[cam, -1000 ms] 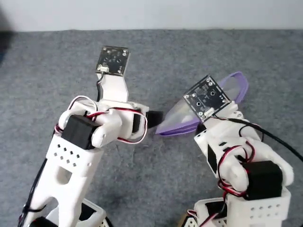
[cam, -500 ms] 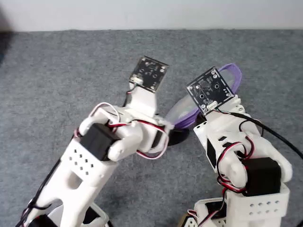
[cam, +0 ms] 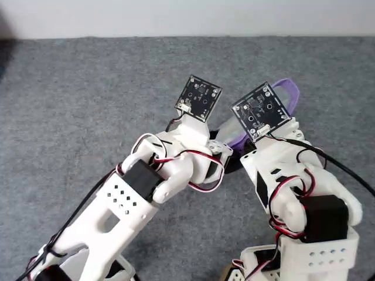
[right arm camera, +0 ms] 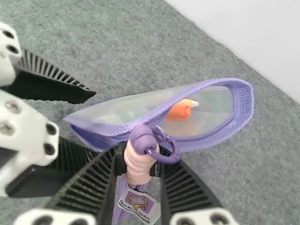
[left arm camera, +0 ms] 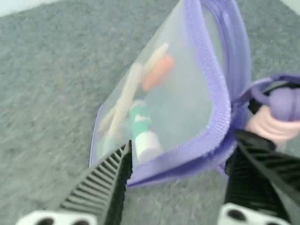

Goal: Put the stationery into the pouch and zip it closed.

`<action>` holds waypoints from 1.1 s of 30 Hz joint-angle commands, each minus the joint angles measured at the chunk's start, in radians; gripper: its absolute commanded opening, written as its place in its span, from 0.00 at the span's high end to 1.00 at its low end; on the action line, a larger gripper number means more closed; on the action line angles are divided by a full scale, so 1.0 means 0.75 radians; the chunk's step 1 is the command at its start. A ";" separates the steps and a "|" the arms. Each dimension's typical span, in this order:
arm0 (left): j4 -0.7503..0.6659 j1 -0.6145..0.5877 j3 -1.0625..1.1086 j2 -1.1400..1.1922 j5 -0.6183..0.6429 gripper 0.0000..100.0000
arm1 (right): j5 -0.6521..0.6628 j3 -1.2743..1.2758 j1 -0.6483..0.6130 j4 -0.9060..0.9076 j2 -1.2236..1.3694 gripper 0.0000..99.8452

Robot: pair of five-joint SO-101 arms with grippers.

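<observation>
Lying inside the clear pouch (left arm camera: 187, 108) is stationery (left arm camera: 140, 131).

A grey, carpet-like mat covers the bench (cam: 70, 88), meeting a plain white wall (cam: 176, 17) at its far edge.

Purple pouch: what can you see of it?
The pouch is clear plastic edged with purple zip fabric, held above the grey table. Inside are a white-green pen, an orange piece and a pale stick. The right gripper is shut on its pink zip charm; the open left gripper straddles one end.
</observation>
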 commanded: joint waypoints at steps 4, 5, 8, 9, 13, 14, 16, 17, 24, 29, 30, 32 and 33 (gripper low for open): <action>-0.217 0.010 0.066 -0.002 0.012 0.70 | -0.010 -0.008 -0.005 -0.026 -0.011 0.99; -0.239 0.010 0.079 -0.002 0.012 0.70 | -0.010 -0.008 -0.005 -0.026 -0.011 0.99; -0.299 0.014 0.111 -0.002 0.012 0.72 | -0.008 -0.008 -0.005 -0.021 -0.011 0.99; -0.317 0.027 0.124 -0.002 0.012 0.74 | -0.006 -0.008 -0.005 -0.021 -0.011 0.99; -0.374 0.078 0.159 -0.006 0.008 0.86 | 0.010 -0.010 0.003 -0.013 -0.017 0.99; -0.389 0.088 0.165 -0.010 0.008 0.89 | 0.037 -0.008 0.003 -0.013 -0.030 0.99; -0.415 0.106 0.167 -0.012 0.008 0.93 | 0.082 0.000 0.003 -0.013 -0.058 0.99; -0.421 0.108 0.165 -0.012 0.008 0.94 | 0.094 0.000 0.003 -0.013 -0.069 0.99; -0.413 0.102 0.154 -0.016 0.006 0.96 | 0.106 0.000 0.030 -0.013 -0.089 0.99; -0.413 0.102 0.159 -0.051 0.006 0.94 | 0.108 0.002 0.138 -0.026 -0.079 0.99; -0.413 0.102 0.165 -0.074 0.008 0.92 | 0.113 0.002 0.159 -0.026 -0.079 0.99; -0.399 0.100 0.171 -0.123 0.012 0.86 | 0.145 0.004 0.197 -0.026 -0.077 0.99; -0.385 0.100 0.173 -0.145 0.012 0.84 | 0.155 0.018 0.222 -0.034 -0.077 0.99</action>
